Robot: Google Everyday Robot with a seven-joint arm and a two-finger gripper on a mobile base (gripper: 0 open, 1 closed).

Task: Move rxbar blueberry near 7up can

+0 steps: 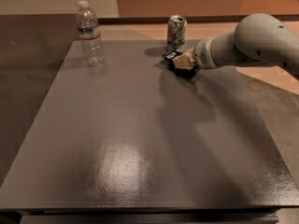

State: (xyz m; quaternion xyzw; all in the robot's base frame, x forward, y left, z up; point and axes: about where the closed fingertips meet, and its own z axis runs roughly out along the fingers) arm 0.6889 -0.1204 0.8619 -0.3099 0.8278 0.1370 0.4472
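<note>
Camera view, our entries:

1. Pincer (181, 62): it reaches in from the right over the table's (140, 125) far right part and is letting go of the rxbar blueberry (171, 56).
2. Rxbar blueberry: on the table just under the pincer's tip. Its long axis runs from the pincer up-left, with the white-patch end leading toward the can.
3. 7up can (176, 31): upright, just beyond the bar, near it but apart.
4. Water bottle (89, 34): upright, well apart at far left.
5. We judge that only finishing the release remains.
</note>
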